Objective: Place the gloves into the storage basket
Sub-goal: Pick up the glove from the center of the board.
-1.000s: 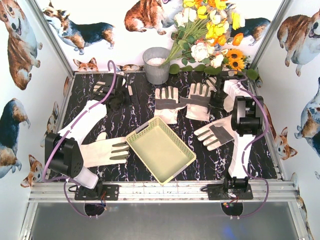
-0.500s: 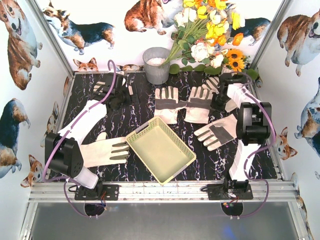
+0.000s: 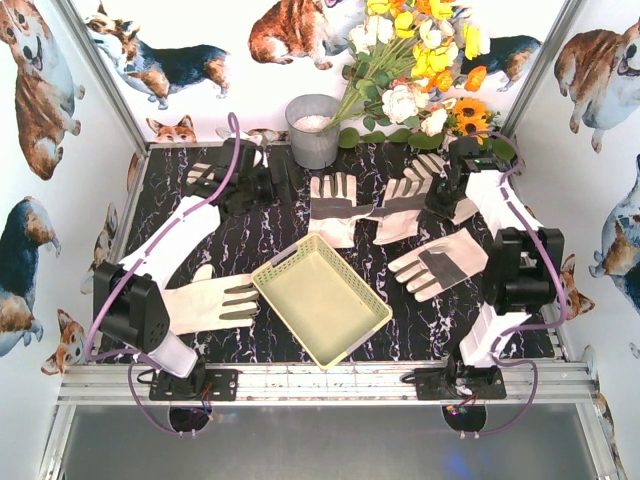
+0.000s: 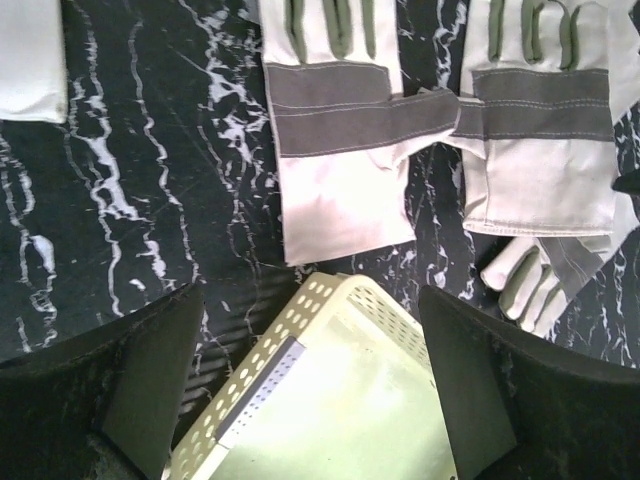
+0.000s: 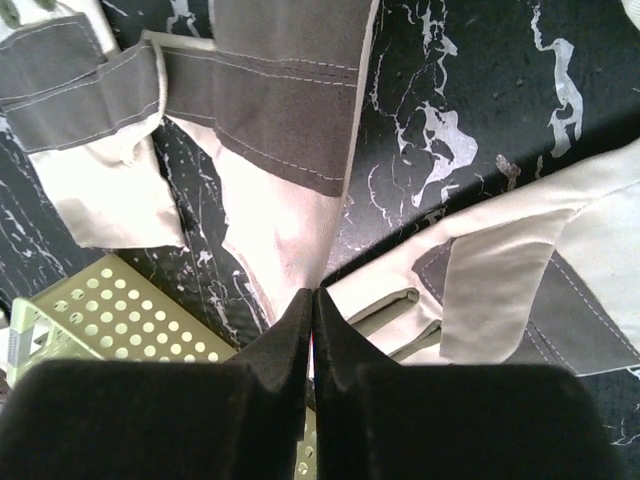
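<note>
The pale yellow-green storage basket [image 3: 320, 300] lies mid-table with nothing in it. Several cream gloves with grey strips lie around it: one at the left [image 3: 205, 303], one behind it [image 3: 333, 205], one at the right [image 3: 440, 262]. My right gripper [image 3: 432, 205] is shut, its fingertips [image 5: 313, 300] pinching the cream cuff of a fourth glove [image 5: 290, 130], which is drawn up off the table [image 3: 400, 200]. Another glove [image 5: 520, 270] lies just beside it. My left gripper [image 3: 280, 183] hangs open at the back, over bare table behind the basket, holding nothing.
A grey metal bucket [image 3: 313, 130] and a bunch of flowers [image 3: 420, 70] stand at the back edge. More gloves lie at the back left [image 3: 215, 165] and behind the right arm [image 3: 470, 190]. Corgi-print walls close in both sides.
My right gripper closed on the glove's cuff and pulled back, tilting that glove. Its elbow swung out to the right. The left gripper drifted a little to the right, still open.
</note>
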Controlling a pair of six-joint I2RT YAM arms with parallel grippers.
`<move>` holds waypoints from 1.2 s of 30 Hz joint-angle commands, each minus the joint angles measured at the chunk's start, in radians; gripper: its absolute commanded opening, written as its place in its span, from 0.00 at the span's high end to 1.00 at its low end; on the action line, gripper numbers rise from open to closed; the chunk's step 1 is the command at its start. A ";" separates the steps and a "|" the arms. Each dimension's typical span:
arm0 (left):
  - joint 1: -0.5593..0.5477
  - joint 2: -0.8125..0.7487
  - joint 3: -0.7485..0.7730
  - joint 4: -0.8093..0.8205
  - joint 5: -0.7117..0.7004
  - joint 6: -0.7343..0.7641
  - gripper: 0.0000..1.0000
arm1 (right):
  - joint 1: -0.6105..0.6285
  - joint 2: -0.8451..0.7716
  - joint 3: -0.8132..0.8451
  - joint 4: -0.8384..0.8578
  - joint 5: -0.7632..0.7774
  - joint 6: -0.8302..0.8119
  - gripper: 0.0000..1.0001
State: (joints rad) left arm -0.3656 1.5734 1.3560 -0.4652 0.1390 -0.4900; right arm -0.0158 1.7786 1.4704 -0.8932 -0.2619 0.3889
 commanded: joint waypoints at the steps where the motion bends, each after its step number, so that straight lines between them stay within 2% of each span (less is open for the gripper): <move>1: -0.030 0.027 0.045 0.011 0.057 -0.004 0.17 | 0.000 -0.102 -0.011 0.012 -0.011 0.027 1.00; 8: -0.053 0.034 0.051 0.035 0.118 -0.043 0.17 | 0.000 -0.179 -0.058 0.001 0.002 0.057 1.00; 16: -0.068 0.070 0.084 0.066 0.160 -0.066 0.17 | 0.000 -0.236 -0.202 -0.027 0.087 0.050 1.00; 20: -0.068 0.102 0.095 0.057 0.163 -0.058 0.17 | 0.005 -0.242 -0.204 0.011 0.068 0.052 0.72; 22: -0.069 0.107 0.110 0.042 0.153 -0.051 0.17 | 0.005 -0.217 -0.192 0.038 0.069 0.047 0.63; 27: -0.065 0.109 0.135 0.011 0.136 -0.027 0.17 | 0.005 -0.069 -0.077 0.039 0.059 0.038 0.56; 36: -0.058 0.138 0.167 -0.073 0.106 0.011 0.17 | 0.004 0.164 0.120 0.022 0.128 -0.026 0.40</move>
State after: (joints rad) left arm -0.4271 1.6878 1.4891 -0.4908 0.2687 -0.5098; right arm -0.0135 1.8935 1.4956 -0.8879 -0.1783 0.4099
